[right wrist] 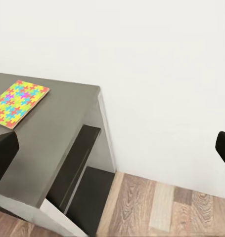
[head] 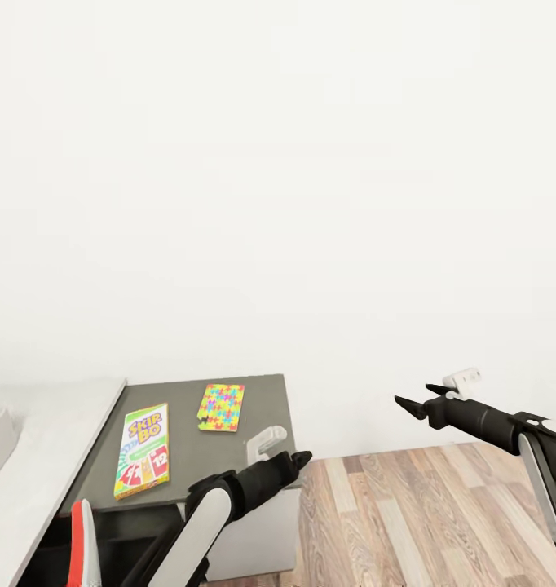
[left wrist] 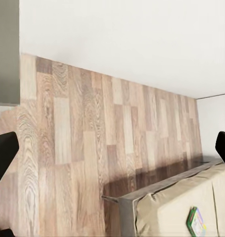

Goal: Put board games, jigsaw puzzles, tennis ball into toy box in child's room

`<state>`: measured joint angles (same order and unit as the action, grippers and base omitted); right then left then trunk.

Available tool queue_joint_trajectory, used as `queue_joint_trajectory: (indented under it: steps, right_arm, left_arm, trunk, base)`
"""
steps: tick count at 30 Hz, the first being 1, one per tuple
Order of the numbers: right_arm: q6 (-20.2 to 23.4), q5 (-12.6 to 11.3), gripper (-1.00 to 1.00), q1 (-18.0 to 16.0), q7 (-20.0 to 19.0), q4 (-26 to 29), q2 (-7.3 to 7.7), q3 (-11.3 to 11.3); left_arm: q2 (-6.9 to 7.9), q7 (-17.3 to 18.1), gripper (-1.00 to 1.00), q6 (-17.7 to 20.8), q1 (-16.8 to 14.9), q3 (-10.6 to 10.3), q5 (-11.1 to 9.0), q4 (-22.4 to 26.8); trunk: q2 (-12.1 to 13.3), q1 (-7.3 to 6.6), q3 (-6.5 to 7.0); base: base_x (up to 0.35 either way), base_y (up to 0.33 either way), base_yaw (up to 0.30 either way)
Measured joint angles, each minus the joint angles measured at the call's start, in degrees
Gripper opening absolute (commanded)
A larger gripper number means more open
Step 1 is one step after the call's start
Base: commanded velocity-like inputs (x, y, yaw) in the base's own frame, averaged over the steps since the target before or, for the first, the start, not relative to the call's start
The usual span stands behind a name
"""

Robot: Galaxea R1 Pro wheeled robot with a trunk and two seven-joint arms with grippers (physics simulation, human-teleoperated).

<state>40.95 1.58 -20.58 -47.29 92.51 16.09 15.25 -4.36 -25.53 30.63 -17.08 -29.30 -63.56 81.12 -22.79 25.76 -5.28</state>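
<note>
Grey table [head: 262, 408], wood floor [head: 425, 522], white wall [head: 311, 163]

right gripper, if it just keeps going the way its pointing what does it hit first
Probably the white wall. The right gripper hangs open over the wood floor, beside the grey table, and its wrist view looks past the table's corner to the wall. Depth is unclear, so it might clip that corner.

Grey table [head: 262, 399], Skip-Bo board game [head: 143, 450], jigsaw puzzle [head: 221, 407] lying flat
</note>
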Motion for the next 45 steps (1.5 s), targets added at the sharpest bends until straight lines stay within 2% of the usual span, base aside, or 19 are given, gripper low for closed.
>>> queue_joint_trajectory:
  steps: [17, 31, 33, 34, 37, 38, 40, 44, 45]
  right_arm:
    - [0.1, 0.0, 1.0, 0.5, 0.0, 0.0, 0.02, 0.0]
    - [-0.8, 0.0, 1.0, 0.4, 0.0, 0.0, 0.08, 0.5]
    - [-0.6, 0.1, 1.0, 0.4, 1.3, 0.0, 0.04, 0.3]
    - [-0.3, 0.5, 1.0, 0.4, 4.1, 0.0, -0.05, 0.2]
    - [-0.1, 1.0, 1.0, 0.3, 7.7, -0.1, -0.52, 0.1]
    - [4.5, 2.2, 1.0, 0.2, 13.4, 0.0, -3.04, 0.2]
    - [9.3, 2.4, 1.0, -1.4, 14.3, -1.6, -3.17, 0.7]
    - [10.2, 2.3, 1.0, -3.8, 16.7, -5.2, -3.2, 0.9]
    - [10.5, 2.3, 1.0, -5.8, 19.3, -8.7, -3.19, 0.9]
  left_arm:
    - [0.21, -0.1, 1.0, 0.0, 0.0, -0.1, 0.1, 0.1]
    - [0.47, -0.3, 1.0, 0.0, 0.3, 0.2, 0.3, 0.8]
    - [0.53, -0.4, 1.0, 0.0, 0.3, 0.5, 0.3, 0.6]
    - [0.57, -0.7, 1.0, 0.0, 0.3, 0.6, 0.3, 0.3]
    - [0.6, -0.8, 1.0, 0.0, 0.2, 0.7, 0.6, -0.2]
    - [0.44, -0.1, 1.0, -0.1, 0.2, 0.9, 4.0, -3.4]
    - [0.35, 0.0, 1.0, -0.2, 0.2, 0.9, 4.4, -3.9]
    - [0.37, 0.0, 1.0, -0.2, 0.2, 0.8, 4.5, -4.0]
    - [0.33, 0.0, 1.0, -0.2, 0.2, 0.8, 4.6, -4.0]
  trunk:
    - [0.0, 0.0, 1.56]
    - [0.0, -0.02, 2.03]
    - [0.0, -0.02, 2.04]
    - [0.0, -0.02, 2.04]
    - [0.0, -0.02, 2.04]
    - [0.0, -0.01, 2.03]
    - [0.0, -0.01, 2.04]
    - [0.0, -0.01, 2.04]
    - [0.0, -0.01, 2.04]
  base:
    - [-0.238, -0.192, -0.131]
    - [-0.033, -0.029, -0.039]
    - [-0.001, -0.001, -0.002]
    - [0.0, 0.0, 0.0]
    - [0.0, 0.0, -0.077]
    - [0.0, 0.0, -0.252]
    - [0.0, 0.0, -0.279]
    - [0.0, 0.0, -0.284]
    - [0.0, 0.0, -0.288]
